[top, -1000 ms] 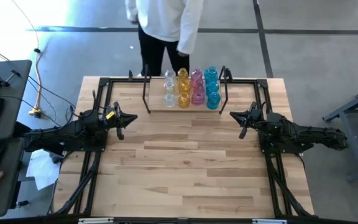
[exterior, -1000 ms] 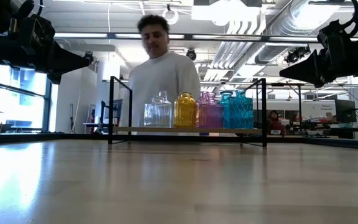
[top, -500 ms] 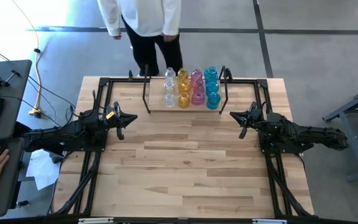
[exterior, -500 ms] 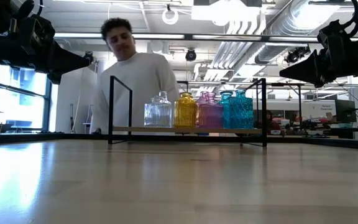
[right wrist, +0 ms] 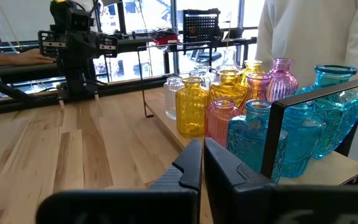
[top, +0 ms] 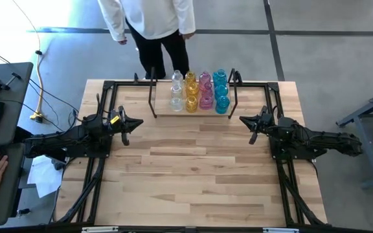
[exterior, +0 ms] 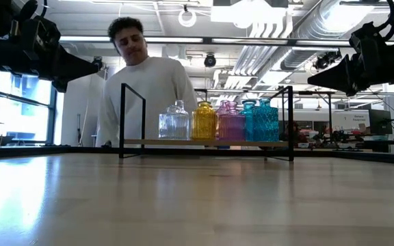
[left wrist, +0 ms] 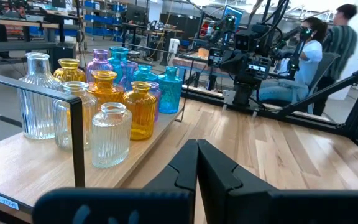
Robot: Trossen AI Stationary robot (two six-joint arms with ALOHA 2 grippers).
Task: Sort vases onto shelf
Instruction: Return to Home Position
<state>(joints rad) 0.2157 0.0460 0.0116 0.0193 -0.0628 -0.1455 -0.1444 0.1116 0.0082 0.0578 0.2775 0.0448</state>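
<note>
The clear vases (top: 176, 91), amber vases (top: 191, 92), pink vases (top: 205, 91) and cyan vases (top: 221, 91) all stand upright on the shelf (top: 162, 107), which sits at the far edge of the counter (top: 193, 175). Each colour forms its own short file running front to back, with clear nearest the left arm's side and cyan nearest the right's. The files are packed close, just beside one another and inside the black posts, so like sits with like and the sort reads at a glance. No loose glass shows anywhere else on the counter, so the sorting itself looks finished. The left hand (top: 124, 122) and right hand (top: 250, 124) hang above the counter at its two sides, well apart from the shelf and pointing inward toward each other. Both have their fingers pressed together on nothing, which looks like a rest pose that keeps them off the fragile glass. A person (top: 151, 26) in a white top stands beyond the counter, just behind the shelf.
</note>
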